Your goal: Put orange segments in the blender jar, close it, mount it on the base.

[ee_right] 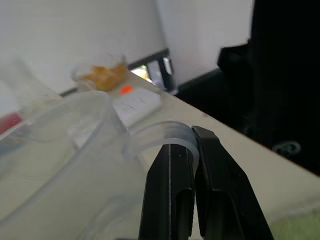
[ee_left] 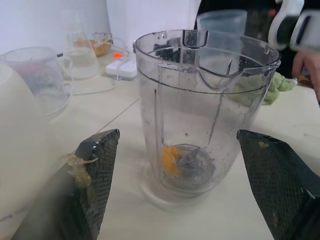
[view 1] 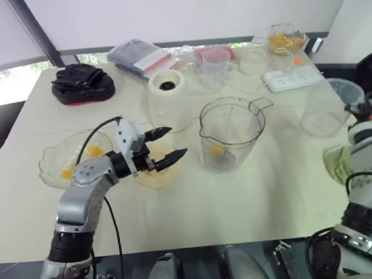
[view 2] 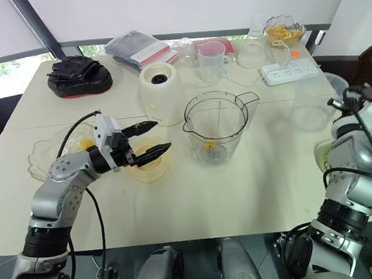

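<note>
One orange segment point(ee_left: 170, 159) lies at our blender jar's point(view 1: 231, 135) bottom, mid-table beside the base point(view 1: 168, 99); our left gripper point(view 1: 162, 146) hovers spread, emptied toward it, right gripper point(ee_right: 194, 165) pressed together

Left pincer point(view 1: 164, 144) agape, right pincer point(ee_right: 192, 150) closed

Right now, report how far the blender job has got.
Done: one orange segment lies in the blender jar. In hand: a clear plastic cup; the left claw hangs open beside the jar, the right claw is shut on the cup's handle. Left: remaining segments on the glass plate, closing the jar, mounting it on the base.
</note>
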Motion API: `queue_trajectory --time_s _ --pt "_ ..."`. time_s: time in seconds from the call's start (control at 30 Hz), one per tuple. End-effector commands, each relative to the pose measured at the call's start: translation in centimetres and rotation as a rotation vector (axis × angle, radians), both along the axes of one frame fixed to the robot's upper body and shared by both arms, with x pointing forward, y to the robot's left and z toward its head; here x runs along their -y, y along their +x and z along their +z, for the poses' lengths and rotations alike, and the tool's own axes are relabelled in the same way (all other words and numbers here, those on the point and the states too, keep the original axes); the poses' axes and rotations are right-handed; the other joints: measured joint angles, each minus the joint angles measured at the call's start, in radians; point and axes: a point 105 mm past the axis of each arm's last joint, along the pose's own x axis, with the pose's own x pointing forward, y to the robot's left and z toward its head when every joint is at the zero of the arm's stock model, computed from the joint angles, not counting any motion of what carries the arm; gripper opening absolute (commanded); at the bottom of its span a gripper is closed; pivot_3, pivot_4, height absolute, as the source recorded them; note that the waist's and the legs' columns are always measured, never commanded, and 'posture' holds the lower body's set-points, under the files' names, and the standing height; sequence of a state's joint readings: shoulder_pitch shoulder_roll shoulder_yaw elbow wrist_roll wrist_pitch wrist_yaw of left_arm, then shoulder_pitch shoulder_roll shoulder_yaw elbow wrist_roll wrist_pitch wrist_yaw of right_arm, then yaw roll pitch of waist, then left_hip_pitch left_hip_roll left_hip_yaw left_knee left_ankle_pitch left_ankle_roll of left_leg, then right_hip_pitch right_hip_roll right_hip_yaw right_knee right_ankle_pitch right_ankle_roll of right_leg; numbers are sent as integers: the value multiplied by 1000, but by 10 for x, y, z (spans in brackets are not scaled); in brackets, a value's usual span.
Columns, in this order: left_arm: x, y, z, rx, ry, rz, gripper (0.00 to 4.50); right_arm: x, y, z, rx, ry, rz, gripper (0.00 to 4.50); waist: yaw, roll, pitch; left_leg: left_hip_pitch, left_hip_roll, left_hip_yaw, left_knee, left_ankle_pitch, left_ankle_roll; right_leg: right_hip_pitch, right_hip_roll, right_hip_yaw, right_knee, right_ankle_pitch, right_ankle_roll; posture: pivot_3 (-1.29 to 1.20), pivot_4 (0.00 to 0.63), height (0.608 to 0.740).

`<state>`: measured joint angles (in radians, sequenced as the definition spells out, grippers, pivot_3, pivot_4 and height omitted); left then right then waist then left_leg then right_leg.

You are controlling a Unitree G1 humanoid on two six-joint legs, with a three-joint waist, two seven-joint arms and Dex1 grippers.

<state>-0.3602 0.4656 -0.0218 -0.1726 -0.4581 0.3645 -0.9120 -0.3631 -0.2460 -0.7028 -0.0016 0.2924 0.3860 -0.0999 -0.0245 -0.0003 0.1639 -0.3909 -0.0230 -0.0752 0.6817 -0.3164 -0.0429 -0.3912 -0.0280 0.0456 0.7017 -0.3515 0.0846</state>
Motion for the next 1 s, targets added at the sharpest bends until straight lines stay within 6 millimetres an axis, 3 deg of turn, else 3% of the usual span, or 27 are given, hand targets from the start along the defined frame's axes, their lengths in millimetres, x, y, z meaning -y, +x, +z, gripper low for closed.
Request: queue_trajectory --time_s 0.03,0.2,0.6,0.73,1.0 --pt "0 -10 19 43 -32 -32 3929 0 0 1 75 -49 -24 32 -1 0 0 0 0 0 0 0 0 0 0 0 0 0 0 0 150 740" --pt "0 -25 18 -1 2 -92 3929 0 5 -26 71 12 -37 32 -12 1 0 0 0 0 0 0 0 0 0 0 0 0 0 0 150 740" --pt "-6 -31 11 -20 57 -75 3929 -14 27 -32 161 56 -1 32 -22 2 0 1 0 0 0 0 0 1 0 1 0 0 0 0 150 740" --pt "-7 -30 11 -17 63 -65 3929 -22 33 -47 119 63 14 32 -22 2 0 1 0 0 0 0 0 1 0 1 0 0 0 0 150 740" --pt "-8 -30 8 -17 67 -53 3929 -26 28 -62 67 30 42 32 -23 2 0 1 1 0 0 0 0 1 1 1 0 0 0 0 150 740"
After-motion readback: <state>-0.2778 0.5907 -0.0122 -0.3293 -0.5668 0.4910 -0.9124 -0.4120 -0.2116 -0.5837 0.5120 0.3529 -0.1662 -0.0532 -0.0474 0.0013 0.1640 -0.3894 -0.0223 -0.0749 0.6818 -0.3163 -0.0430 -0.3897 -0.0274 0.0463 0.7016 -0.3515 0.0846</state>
